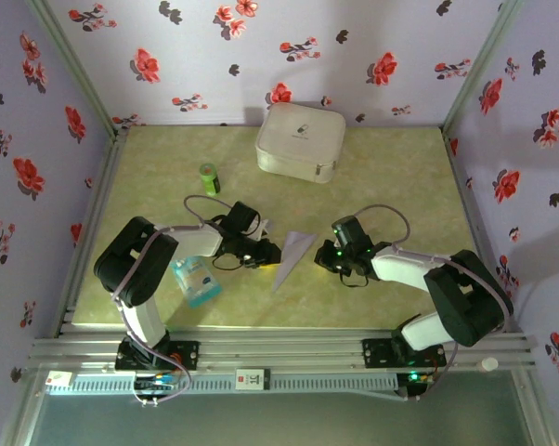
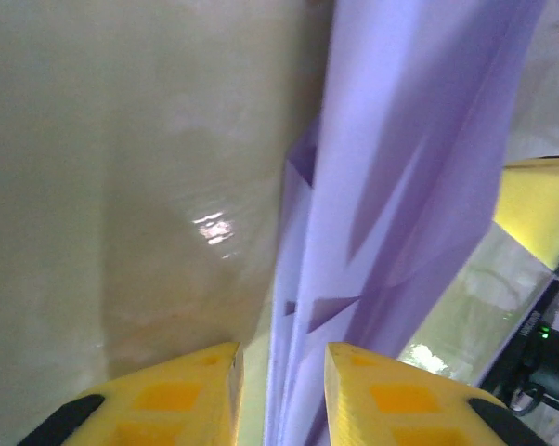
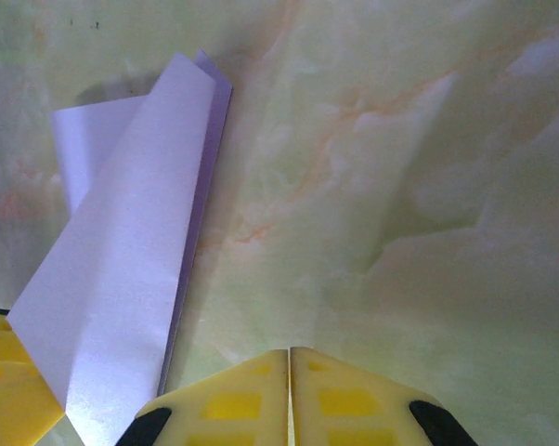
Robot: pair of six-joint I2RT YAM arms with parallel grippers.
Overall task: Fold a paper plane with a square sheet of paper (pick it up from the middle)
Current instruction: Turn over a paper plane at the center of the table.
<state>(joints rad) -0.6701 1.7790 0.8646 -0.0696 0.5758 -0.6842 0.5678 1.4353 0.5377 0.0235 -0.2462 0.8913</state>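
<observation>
The pale lavender sheet of paper (image 1: 293, 253) lies in the middle of the table, folded into a narrow pointed shape with several layers. My left gripper (image 1: 272, 251) reaches it from the left. In the left wrist view the folded paper (image 2: 391, 186) runs up between the yellow fingers of the left gripper (image 2: 284, 358); the jaws stand apart, with a strip of table showing between the left finger and the paper. My right gripper (image 1: 324, 255) sits just right of the paper. In the right wrist view that gripper (image 3: 290, 353) is shut on nothing, with the paper (image 3: 131, 260) to its left.
A white zip case (image 1: 300, 141) stands at the back centre and a small green bottle (image 1: 210, 178) left of it. A blue-and-white plastic packet (image 1: 194, 281) lies by the left arm. Floral walls close in the table on three sides.
</observation>
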